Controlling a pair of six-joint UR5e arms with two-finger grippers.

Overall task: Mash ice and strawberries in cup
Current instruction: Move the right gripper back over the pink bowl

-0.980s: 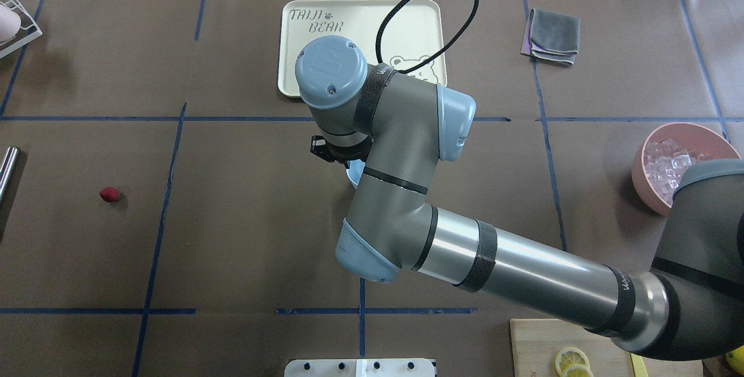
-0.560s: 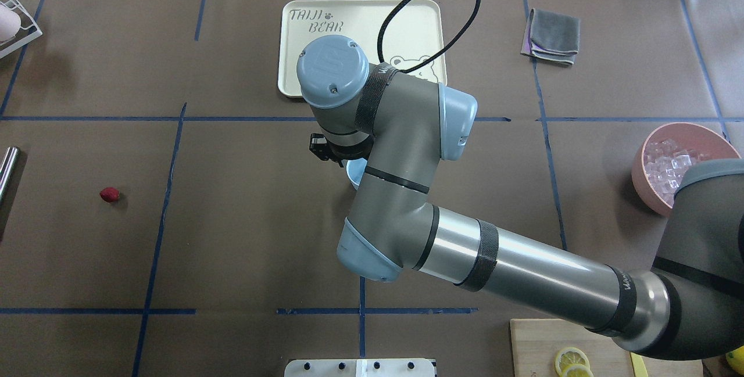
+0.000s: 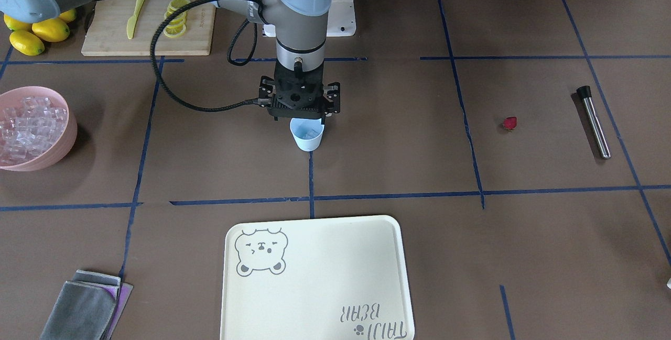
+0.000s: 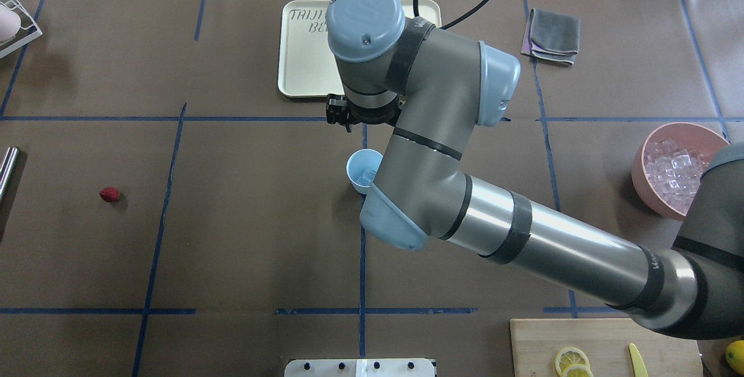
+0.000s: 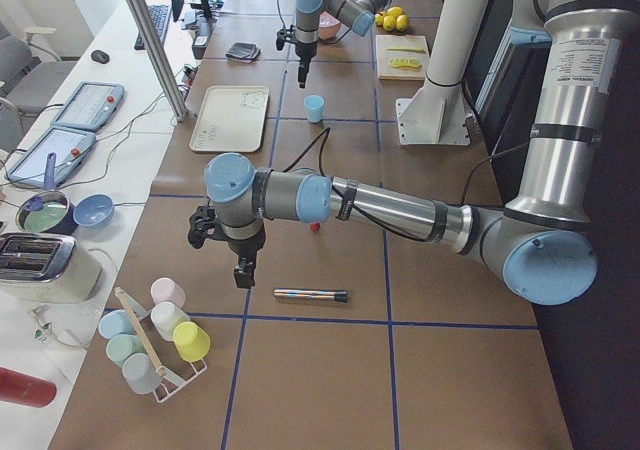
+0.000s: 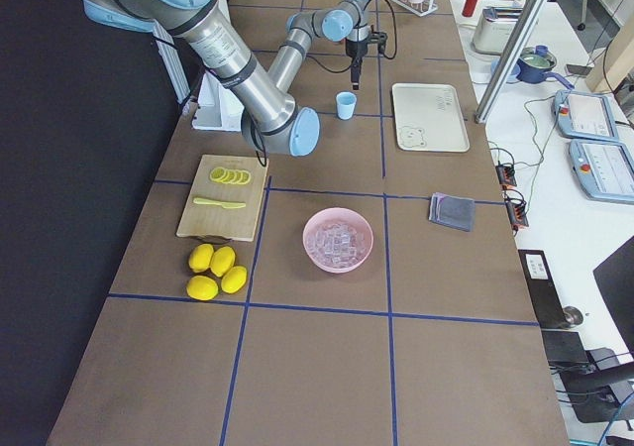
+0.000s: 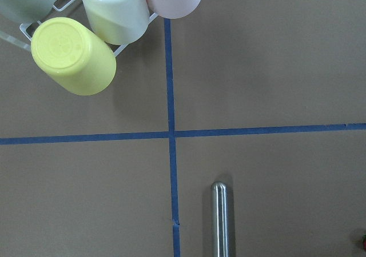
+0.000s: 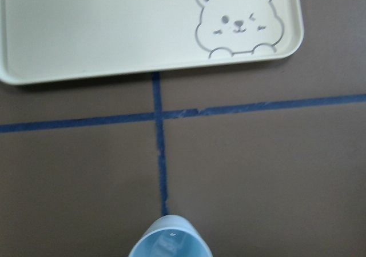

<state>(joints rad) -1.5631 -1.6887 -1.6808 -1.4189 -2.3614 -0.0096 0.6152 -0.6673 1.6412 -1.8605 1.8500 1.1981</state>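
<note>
1. Pale wooden cutting board, on the robot's edge of the table, right side; it carried lemon slices and a yellow-green knife.
2. Small pale blue tapered plastic cup, upright at mid-table on a blue tape line. At least one clear ice cube lay inside; no red was visible in it.
3. Right gripper, pointed down and raised above the cup, to its tray side. Whether the jaws were apart or together could not be told.
4. Large pink bowl, well to the right, held the remaining stock of ice cubes.
5. Small dark red strawberry piece, loose on the brown mat, well apart from the cup on the left.
6. Steel rod with a black cap, lying flat beyond the strawberry, untouched.
7. Left gripper, hanging over the left end near the rod; its jaw state could not be told.
8. Cream bear-print tray, on the far side.

Status, as judged: ice loaded; strawberry transfer and all mashing outstanding.
</note>
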